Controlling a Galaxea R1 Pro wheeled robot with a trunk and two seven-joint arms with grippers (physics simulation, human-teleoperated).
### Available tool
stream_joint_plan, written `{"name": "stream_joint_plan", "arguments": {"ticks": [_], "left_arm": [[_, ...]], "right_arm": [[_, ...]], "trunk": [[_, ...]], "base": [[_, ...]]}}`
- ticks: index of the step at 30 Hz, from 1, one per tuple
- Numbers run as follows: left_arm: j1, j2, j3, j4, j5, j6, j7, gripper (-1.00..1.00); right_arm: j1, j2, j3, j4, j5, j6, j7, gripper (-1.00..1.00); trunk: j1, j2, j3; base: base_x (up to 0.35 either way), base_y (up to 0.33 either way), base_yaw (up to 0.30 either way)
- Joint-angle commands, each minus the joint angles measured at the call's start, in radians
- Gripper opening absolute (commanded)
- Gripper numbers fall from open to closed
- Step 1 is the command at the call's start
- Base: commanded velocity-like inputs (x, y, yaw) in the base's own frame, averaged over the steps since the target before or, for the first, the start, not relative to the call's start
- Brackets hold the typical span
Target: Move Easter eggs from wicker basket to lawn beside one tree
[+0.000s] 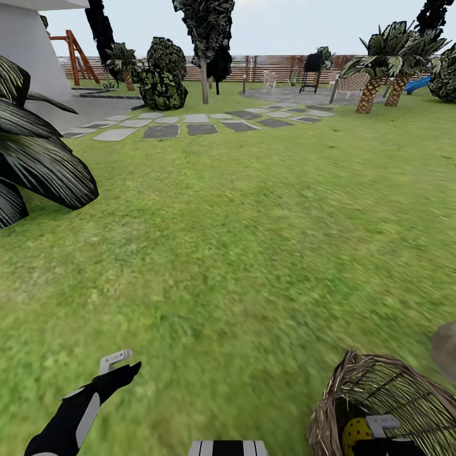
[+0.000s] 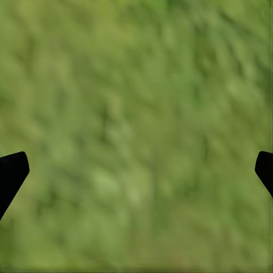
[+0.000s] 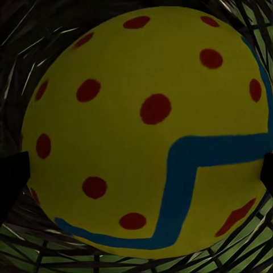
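A wide stretch of mottled green lawn (image 1: 240,240) filled the garden, running back to a path of grey stone paving slabs (image 1: 190,123) and a brown horizontal-slat wooden fence (image 1: 266,66). A white house wall (image 1: 25,50) stood at the far left, with dark columnar conifers (image 1: 206,25) and low spiky-leaved palm plants (image 1: 386,57) scattered along the far edge. Large dark drooping leaves (image 1: 38,158) hung in from the left side.

At the lower right of the head view sat the brown woven wicker basket (image 1: 386,386), its mouth turned toward the camera. Inside it lay a small yellow egg with red spots (image 1: 356,432), and the right gripper (image 1: 383,425) reached into the basket just beside that egg. In the right wrist view the egg (image 3: 142,131), yellow with red spots and a blue zigzag band, sat between the dark fingertips (image 3: 11,182), which stood spread at either side; whether they touched it could not be told.

The left gripper (image 1: 117,362) hovered over bare grass, its fingertips (image 2: 12,173) spread wide apart, holding nothing.
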Motion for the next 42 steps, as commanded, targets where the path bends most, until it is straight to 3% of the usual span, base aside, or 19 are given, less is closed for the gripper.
{"name": "stream_joint_plan", "arguments": {"ticks": [1, 15, 42], "left_arm": [[-0.001, -0.001, 0.004, -0.001, 0.007, 0.008, -0.005, 1.00], [-0.001, -0.006, 0.004, -0.001, 0.006, 0.008, -0.008, 1.00], [0.000, -0.006, 0.005, 0.034, 0.009, 0.000, -0.004, 1.00]], "right_arm": [[0.001, 0.000, 0.001, -0.002, -0.003, 0.006, 0.005, -1.00], [0.001, 0.005, 0.003, -0.002, -0.002, 0.004, 0.004, -1.00], [0.000, 0.009, 0.003, -0.002, 0.000, -0.001, 0.004, -1.00]], "trunk": [[0.000, 0.000, -0.001], [0.000, 0.000, -0.001], [-0.012, 0.006, 0.104]], "base": [[0.000, 0.000, 0.000], [0.000, 0.000, 0.000], [-0.065, 0.000, 0.000]]}}
